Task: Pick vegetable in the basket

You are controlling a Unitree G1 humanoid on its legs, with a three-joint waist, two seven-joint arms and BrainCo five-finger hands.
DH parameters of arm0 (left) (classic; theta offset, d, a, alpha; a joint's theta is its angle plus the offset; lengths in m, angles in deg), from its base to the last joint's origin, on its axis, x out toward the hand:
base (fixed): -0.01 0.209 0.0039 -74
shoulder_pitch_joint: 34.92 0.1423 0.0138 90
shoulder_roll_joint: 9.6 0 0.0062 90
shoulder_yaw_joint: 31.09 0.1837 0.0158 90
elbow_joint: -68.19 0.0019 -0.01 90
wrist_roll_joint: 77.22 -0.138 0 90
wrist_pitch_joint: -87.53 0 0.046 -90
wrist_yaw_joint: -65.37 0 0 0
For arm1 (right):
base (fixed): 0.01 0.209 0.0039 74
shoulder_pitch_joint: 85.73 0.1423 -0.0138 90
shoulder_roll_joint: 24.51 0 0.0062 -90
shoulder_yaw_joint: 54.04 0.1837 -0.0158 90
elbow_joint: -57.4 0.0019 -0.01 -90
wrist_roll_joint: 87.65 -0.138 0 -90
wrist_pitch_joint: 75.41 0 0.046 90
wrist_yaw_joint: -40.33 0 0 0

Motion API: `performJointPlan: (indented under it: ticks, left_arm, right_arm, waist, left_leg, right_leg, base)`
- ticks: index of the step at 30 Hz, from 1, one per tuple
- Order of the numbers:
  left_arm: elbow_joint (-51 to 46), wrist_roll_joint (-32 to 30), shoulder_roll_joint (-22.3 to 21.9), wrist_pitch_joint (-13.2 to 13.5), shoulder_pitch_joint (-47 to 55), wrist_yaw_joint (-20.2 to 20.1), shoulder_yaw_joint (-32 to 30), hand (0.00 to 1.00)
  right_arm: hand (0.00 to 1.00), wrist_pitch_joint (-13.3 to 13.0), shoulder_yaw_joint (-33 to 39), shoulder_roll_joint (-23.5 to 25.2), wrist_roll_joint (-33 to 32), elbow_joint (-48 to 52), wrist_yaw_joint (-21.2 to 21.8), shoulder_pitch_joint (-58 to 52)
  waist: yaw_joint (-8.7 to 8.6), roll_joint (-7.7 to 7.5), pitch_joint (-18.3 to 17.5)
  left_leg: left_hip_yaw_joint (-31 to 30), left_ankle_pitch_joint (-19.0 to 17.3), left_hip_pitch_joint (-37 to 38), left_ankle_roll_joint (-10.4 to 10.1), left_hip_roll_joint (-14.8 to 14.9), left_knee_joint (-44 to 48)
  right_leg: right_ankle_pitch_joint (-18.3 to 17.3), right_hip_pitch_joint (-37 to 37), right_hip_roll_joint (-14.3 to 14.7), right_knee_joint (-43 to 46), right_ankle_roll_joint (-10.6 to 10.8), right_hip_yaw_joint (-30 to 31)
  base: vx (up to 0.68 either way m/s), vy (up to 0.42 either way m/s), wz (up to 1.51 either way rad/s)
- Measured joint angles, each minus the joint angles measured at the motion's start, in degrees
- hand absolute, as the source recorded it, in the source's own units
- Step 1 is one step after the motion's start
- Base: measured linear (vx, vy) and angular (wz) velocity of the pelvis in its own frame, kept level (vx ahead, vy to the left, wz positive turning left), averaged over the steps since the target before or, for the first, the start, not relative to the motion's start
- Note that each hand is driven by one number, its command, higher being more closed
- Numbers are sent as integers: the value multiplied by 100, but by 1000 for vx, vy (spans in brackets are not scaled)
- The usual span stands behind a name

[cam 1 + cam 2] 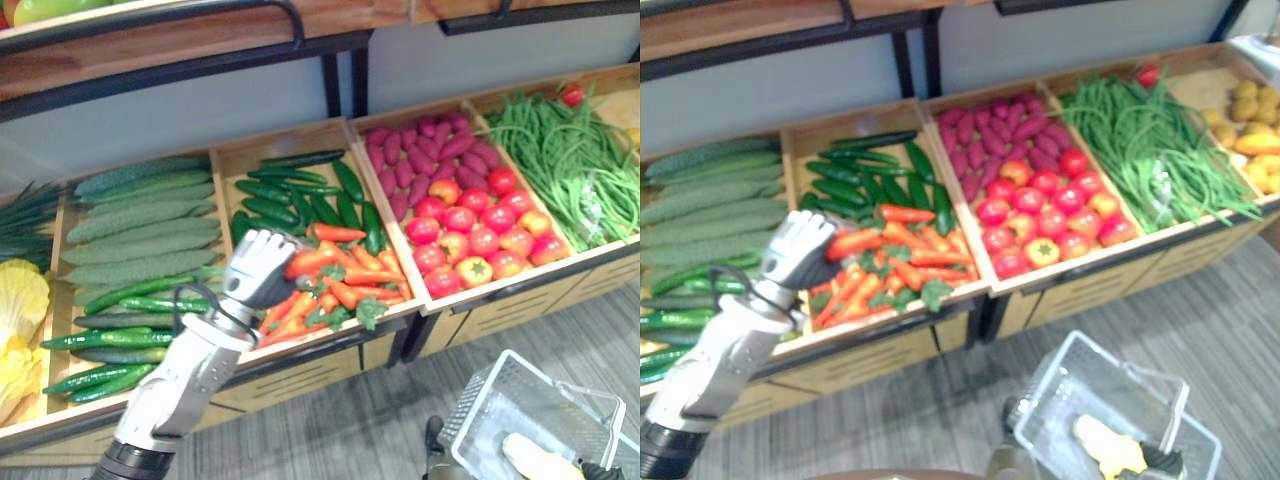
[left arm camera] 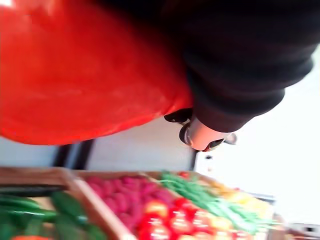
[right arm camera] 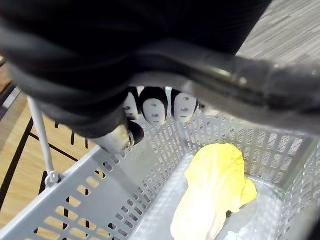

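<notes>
My left hand [image 1: 258, 268] is lifted just above the crate of orange-red carrots [image 1: 335, 290] and is shut on a glossy red-orange vegetable [image 1: 312, 261], which shows very close against the palm in the left wrist view [image 2: 85, 75]. Low at the right hangs a grey plastic basket [image 1: 490, 410]. My right hand [image 3: 155, 107] has its fingers curled round the basket's handle [image 3: 225, 75]. A pale yellow cabbage [image 3: 215, 190] lies on the basket's floor.
The sloped wooden stand holds crates of cucumbers [image 1: 140, 235], dark green peppers [image 1: 290, 195], sweet potatoes and tomatoes [image 1: 465, 225], and green beans [image 1: 570, 160]. A shelf runs above it. Grey wood floor lies in front of the stand.
</notes>
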Motion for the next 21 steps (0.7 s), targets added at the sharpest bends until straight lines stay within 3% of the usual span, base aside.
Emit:
performJointPlan:
  ticks: [4, 11, 17, 21]
  left_arm:
    - [137, 329, -277, 203, -561, -210, 1128, 100]
    - [1686, 330, -819, 291, -2180, -521, 2707, 100]
    - [3025, 309, -1601, 291, -2910, -657, 3528, 100]
    - [3719, 223, -2251, 165, -3235, -660, 3843, 100]
  right_arm:
    - [100, 39, -783, -235, 292, 1439, 125, -462]
    - [100, -256, -1786, -739, 679, 3373, 413, -730]
    - [100, -453, -2187, -1068, 634, 4392, 626, -889]
    - [100, -587, -2481, -1077, 308, 5134, 893, -1215]
  waist:
    - [-153, -31, -45]
    - [-794, -21, -155]
    - [-1189, -39, -147]
    - [-1325, -56, -136]
  left_leg:
    - [593, -142, 229, -57, -33, 15]
    - [1573, -214, 635, -160, -118, -117]
    - [1818, -216, 825, -159, -181, -220]
    - [1921, -298, 828, -156, -193, -196]
  right_leg:
    - [56, -168, 158, -1, -64, 475]
    - [255, -456, 611, 3, -124, 1377]
    - [305, -520, 768, 4, -75, 1786]
    - [301, -538, 789, 3, -78, 1829]
  base:
    - [-76, -40, -73]
    - [6, -26, -78]
    - [28, -25, -42]
    - [-14, -37, -4]
